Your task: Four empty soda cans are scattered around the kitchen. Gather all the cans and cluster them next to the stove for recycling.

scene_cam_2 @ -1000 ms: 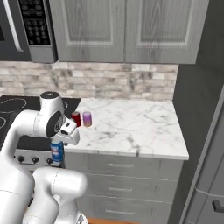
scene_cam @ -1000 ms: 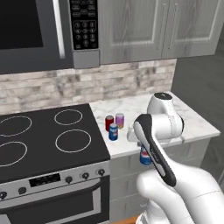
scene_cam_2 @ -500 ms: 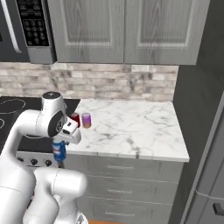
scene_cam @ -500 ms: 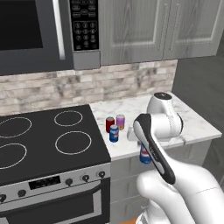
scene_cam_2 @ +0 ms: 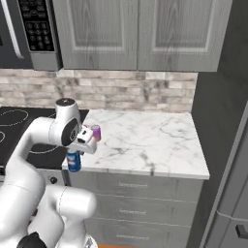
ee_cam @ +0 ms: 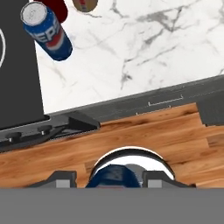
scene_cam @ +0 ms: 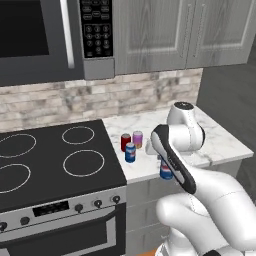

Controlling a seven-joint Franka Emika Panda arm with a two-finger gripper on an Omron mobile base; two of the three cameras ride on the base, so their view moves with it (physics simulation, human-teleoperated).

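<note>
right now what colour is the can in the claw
Blue with white-red marks, a held can; clearest in the left base view.

Glossy black glass on the stove (scene_cam: 45,165), steel front below; beside it the counter (scene_cam_2: 150,140) gleams as polished white marble (grey-veined), and cans (scene_cam: 130,152) show shiny metal tops.

Grey cabinets (scene_cam_2: 135,34), stone backsplash (scene_cam: 75,100), marble counter (scene_cam_2: 150,140), wood floor (ee_cam: 144,140)

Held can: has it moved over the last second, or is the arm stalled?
Yes. In the right base view the held can in the gripper has shifted slightly right and up against the counter's front edge.
</note>
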